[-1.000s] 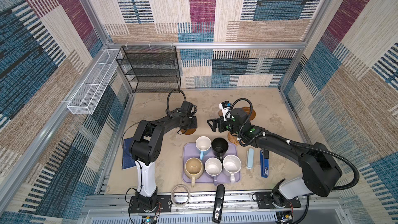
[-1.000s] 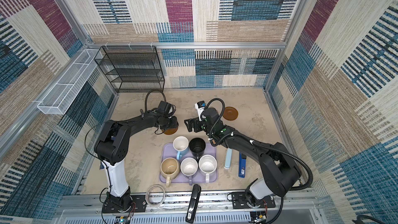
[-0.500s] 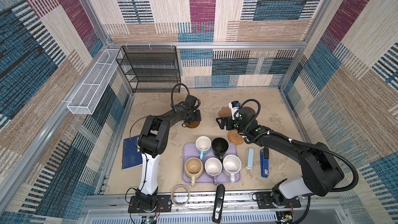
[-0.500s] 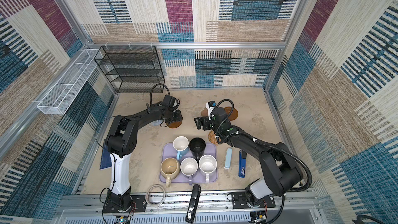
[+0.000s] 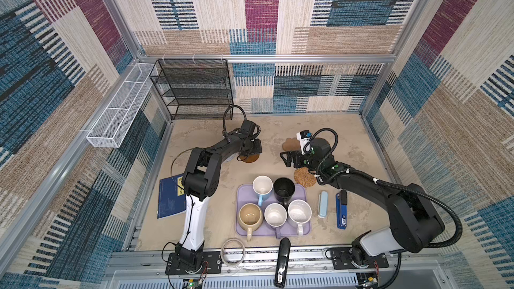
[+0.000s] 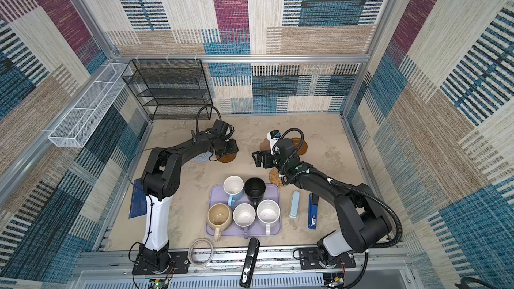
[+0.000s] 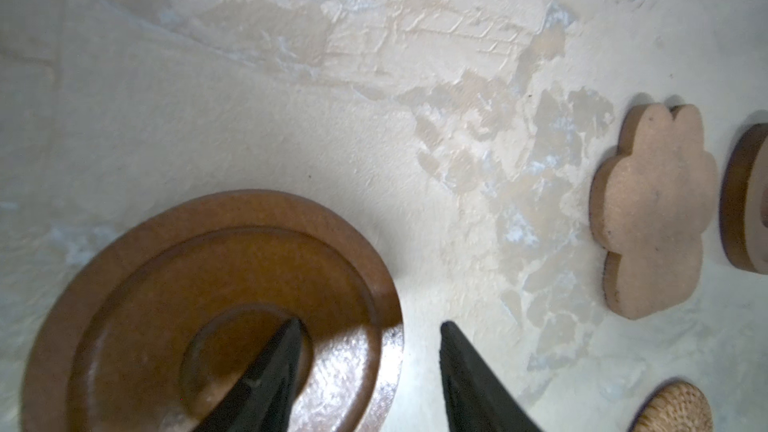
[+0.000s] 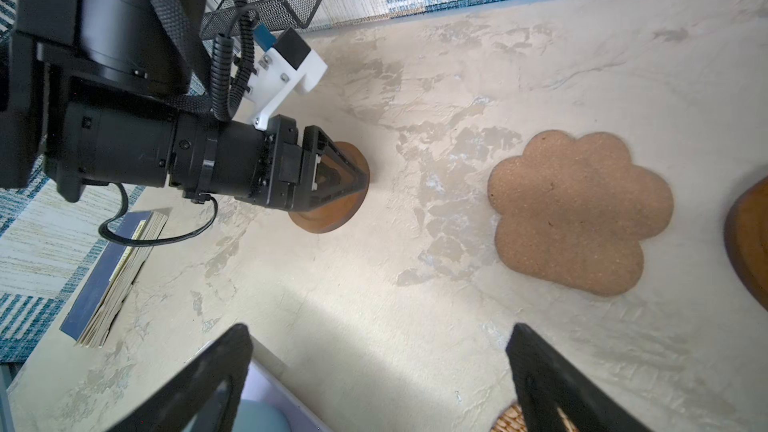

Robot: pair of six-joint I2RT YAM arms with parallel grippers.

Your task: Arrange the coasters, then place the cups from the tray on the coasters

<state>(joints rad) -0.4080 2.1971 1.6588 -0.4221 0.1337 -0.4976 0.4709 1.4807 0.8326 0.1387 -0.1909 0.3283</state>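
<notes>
The brown saucer-like wooden disc (image 7: 208,305) lies flat on the table, left of centre in both top views, above the lavender plastic tray (image 5: 243,194). We judge it light, stiff and smooth, best pinched across its rim. The left gripper (image 7: 369,326) straddles that rim, jaws spread wider than a second ago. The right gripper (image 8: 379,328) is splayed wide, holding nothing.

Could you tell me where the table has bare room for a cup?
Bare: the far strip between wire rack and paw coaster; the gap between the left wooden disc and the right gripper; the right side beyond the right arm. Crowded: the tray, full of cups.
</notes>
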